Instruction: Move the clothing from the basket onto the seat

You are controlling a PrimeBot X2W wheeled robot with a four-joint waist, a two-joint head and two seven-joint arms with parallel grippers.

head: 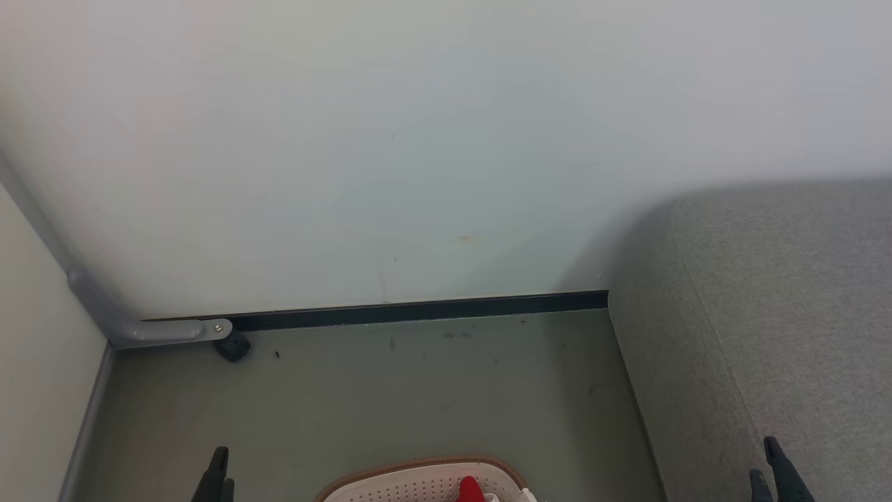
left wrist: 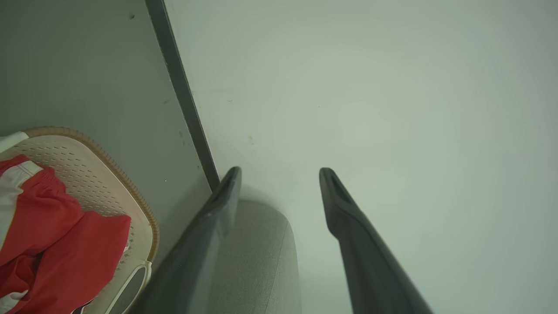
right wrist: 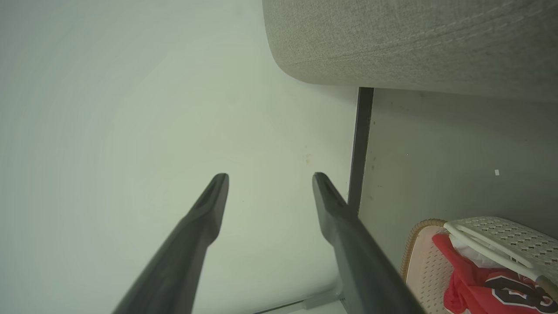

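The cream basket [head: 411, 481] with its brown rim stands on the floor at the bottom centre of the head view. Red clothing [head: 470, 490] peeks out of it. In the left wrist view the basket [left wrist: 130, 192] holds crumpled red clothing [left wrist: 56, 235] with white trim. In the right wrist view, the clothing [right wrist: 475, 283] in the basket [right wrist: 418, 261] bears black numerals. The grey seat [head: 780, 314] fills the right side. My left gripper [left wrist: 280, 172] is open and empty, left of the basket [head: 217, 474]. My right gripper [right wrist: 270, 175] is open and empty, over the seat's front [head: 764, 459].
A pale wall with a dark baseboard [head: 418, 310] runs behind the bare grey-green floor [head: 383, 390]. A grey metal bracket [head: 167, 329] and a small black foot [head: 233, 346] sit in the left corner. A side panel [head: 42, 362] closes off the left.
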